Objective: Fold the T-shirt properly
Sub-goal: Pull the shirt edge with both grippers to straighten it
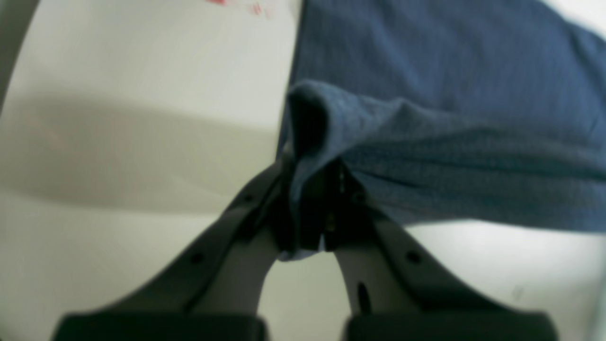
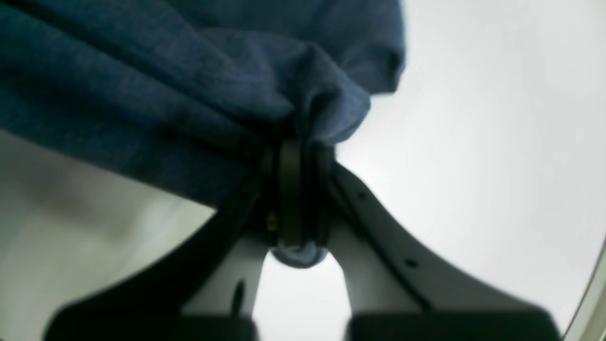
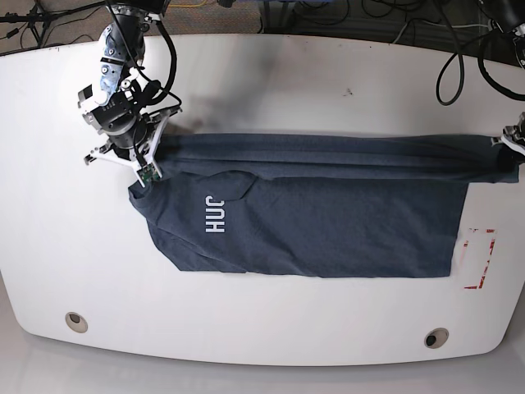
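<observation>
While both tools pinch its far edge, a navy T-shirt [image 3: 328,222] lies stretched across the white tabletop [image 3: 262,82].
The left tool [image 1: 315,208] and right tool [image 2: 296,199] are clamped on bunched fabric; uneven pulling could slip a corner free and skew the fold.

Base view is sharp and evenly lit from overhead, with the white desk [image 3: 271,82] bright and only a soft shadow beside the T-shirt [image 3: 328,222]. Both wrist views are mushy: everything's out of focus, edges bow fisheye-style, and a broad grey shadow smears the desk left of the shirt.
</observation>
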`<state>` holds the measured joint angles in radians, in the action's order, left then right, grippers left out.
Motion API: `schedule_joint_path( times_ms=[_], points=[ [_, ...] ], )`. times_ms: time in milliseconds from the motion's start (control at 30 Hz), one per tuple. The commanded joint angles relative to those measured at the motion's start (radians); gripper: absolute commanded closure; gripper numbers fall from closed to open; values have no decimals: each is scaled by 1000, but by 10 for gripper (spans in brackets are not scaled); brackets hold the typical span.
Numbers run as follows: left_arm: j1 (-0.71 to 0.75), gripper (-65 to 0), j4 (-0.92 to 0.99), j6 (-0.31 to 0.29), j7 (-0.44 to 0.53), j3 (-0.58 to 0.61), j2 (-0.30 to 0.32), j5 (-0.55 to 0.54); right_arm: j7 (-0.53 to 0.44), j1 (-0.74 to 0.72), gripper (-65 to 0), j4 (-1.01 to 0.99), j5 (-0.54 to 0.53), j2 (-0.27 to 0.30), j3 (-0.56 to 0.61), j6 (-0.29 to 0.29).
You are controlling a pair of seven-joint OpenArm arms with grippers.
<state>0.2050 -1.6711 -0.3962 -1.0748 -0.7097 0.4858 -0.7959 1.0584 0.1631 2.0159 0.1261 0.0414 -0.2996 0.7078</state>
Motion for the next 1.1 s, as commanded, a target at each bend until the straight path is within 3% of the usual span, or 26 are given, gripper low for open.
schedule_joint_path(
  times_ms=[0, 367, 600, 1067],
  points=[
    [23, 0, -10, -10, 26, -12, 31, 13, -8, 25, 0, 22, 19, 8, -6, -10],
    [49, 0, 65, -10, 28, 23, 40, 14, -56, 135, 0, 19, 19, 8, -6, -10],
    [27, 0, 122, -14, 32, 75, 58, 105, -57, 166, 0, 16, 17, 7, -2, -10],
    [-6, 0, 188, -183, 31, 111, 41, 323, -56, 200, 0, 16, 17, 10, 0, -10]
  ],
)
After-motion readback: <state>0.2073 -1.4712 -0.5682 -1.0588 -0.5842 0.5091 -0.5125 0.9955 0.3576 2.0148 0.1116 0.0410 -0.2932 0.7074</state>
